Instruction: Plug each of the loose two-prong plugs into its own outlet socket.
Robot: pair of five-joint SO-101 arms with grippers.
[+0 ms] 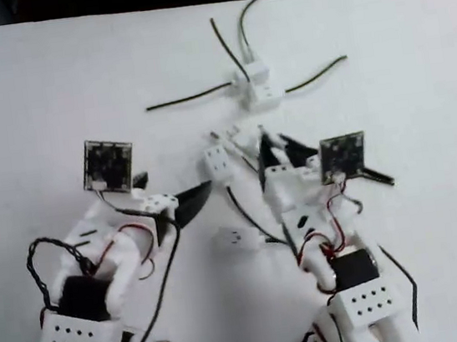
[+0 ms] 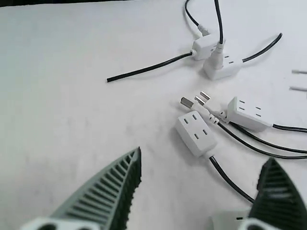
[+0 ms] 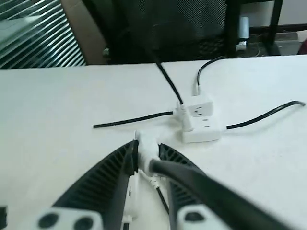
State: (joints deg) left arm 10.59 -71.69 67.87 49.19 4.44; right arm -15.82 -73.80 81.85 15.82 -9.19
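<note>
I am pinching a white plug body between the pressed-in fingers of my right end effector. Its black cable is trailing back under my wrist, and the prongs are sticking out past my fingers. I judge that I am gripping it by the body so the metal end is staying free to enter a slot. My left end effector is hanging spread wide and holding nothing, low over the table. It is facing the loose pieces, probably so it can steady a socket while my other arm is pushing. Counting what is lying in front of me, I am seeing three free sockets. One is sitting between my left fingertips' line of sight with its slots facing up, and a second is lying just beside it. The third is resting nearer my two bases. Two more two-prong plugs are lying loose with their prongs bare, touching or nearly touching the first two sockets. Farther off, two white blocks are sitting pressed together with short black cables splaying out from them. I am taking these as already mated, though I cannot tell how fully they are seated. That is leaving me, I reckon, three plugs to seat.
</note>
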